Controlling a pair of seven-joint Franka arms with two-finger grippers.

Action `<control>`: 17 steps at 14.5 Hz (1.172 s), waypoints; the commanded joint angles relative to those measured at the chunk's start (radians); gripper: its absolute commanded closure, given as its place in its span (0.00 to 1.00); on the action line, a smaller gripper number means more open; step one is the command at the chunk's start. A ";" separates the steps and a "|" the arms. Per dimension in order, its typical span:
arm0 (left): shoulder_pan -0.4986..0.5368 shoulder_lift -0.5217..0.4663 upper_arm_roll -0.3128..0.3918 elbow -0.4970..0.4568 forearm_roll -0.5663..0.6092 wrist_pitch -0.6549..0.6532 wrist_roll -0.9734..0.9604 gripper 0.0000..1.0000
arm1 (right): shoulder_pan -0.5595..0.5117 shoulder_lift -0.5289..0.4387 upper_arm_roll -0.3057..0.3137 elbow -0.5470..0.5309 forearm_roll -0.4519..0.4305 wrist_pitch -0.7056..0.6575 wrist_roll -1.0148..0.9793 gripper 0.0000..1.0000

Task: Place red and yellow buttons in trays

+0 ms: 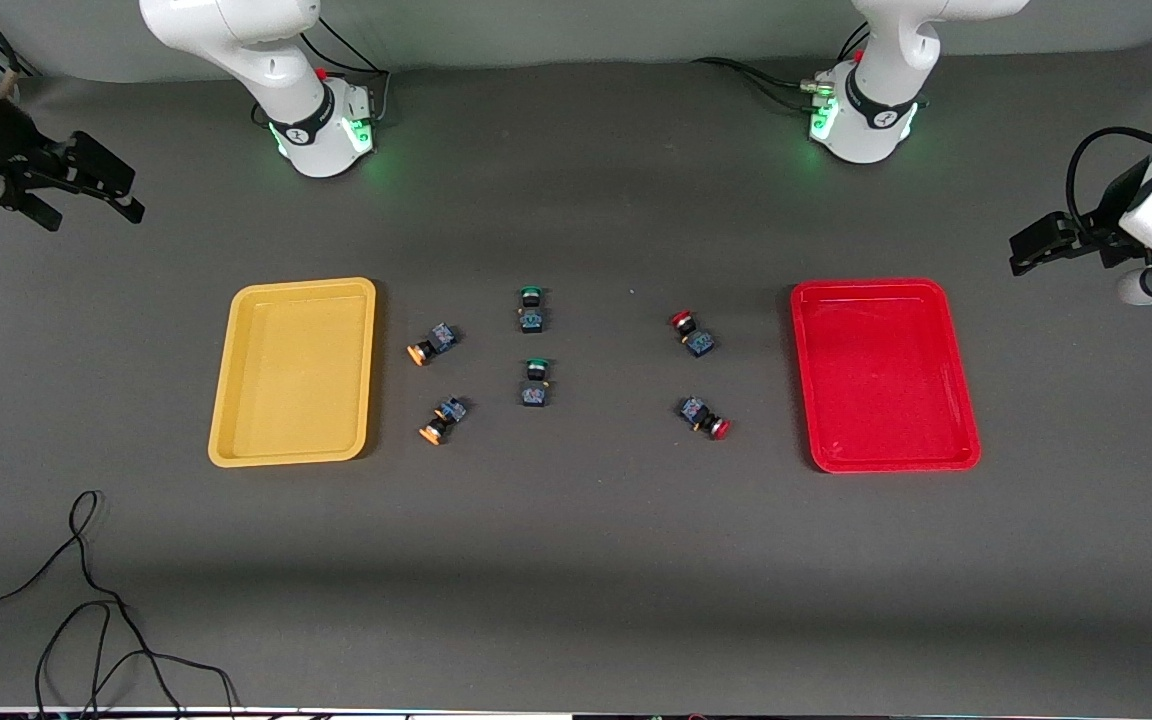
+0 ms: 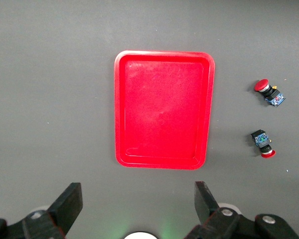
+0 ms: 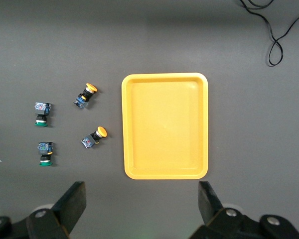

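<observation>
Yellow-capped push-button switches lie on the grey table beside the shallow yellow plastic tray, red-capped switches beside the red tray (sorted for short carries); left hand and right hand hang wide open, empty, above the trays.

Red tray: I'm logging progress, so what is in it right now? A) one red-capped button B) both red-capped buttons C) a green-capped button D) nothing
D: the red tray holds nothing, since both red-capped buttons lie on the table beside it, toward the middle; the left wrist view shows the same.
</observation>
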 commanded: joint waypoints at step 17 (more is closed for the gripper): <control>-0.064 0.168 -0.156 0.033 0.008 -0.012 -0.304 0.00 | 0.151 0.521 0.196 -0.427 0.009 0.892 0.735 0.00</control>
